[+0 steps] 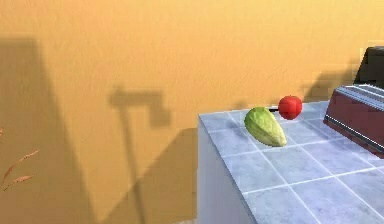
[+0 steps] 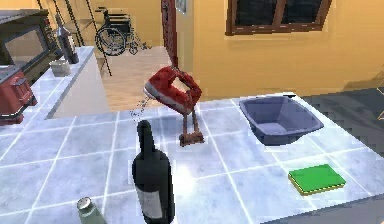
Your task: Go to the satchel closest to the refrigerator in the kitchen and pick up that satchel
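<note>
A red bag-like thing [image 2: 170, 90] with a pale grey strap, likely the satchel, shows tilted near the middle of the arm side view, over the tiled counter [image 2: 230, 160]. Just under it stands a dark short post on a brown foot [image 2: 190, 135]; I cannot tell whether the red thing rests on it.
On the counter stand a dark bottle [image 2: 152, 175], a grey-blue basin [image 2: 280, 120], a flat green thing [image 2: 317, 179] and a dark red toaster [image 2: 12, 95]. A wheelchair [image 2: 120, 30] is beyond. The forward view has a green leafy thing [image 1: 265, 126], a red ball-shaped fruit [image 1: 290, 106] and an orange wall.
</note>
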{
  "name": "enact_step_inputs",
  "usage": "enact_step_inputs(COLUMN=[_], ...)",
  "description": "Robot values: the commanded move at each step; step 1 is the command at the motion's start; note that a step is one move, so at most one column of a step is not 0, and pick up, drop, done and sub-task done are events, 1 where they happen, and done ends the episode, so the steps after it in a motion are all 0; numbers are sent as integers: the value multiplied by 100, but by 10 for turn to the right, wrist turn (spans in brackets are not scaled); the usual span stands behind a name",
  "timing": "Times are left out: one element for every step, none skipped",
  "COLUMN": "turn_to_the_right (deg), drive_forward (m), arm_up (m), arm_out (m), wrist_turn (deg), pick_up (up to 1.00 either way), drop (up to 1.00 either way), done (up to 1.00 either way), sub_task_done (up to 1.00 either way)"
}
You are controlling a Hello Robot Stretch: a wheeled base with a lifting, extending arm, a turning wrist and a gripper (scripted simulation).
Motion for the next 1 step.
enact_step_inputs(turn_to_the_right=[0], drive_forward=[0], arm_up=[50], arm_out=[0], wrist_turn=[0], pick_up=[0], drop=[0], done=[0], sub_task_done=[0])
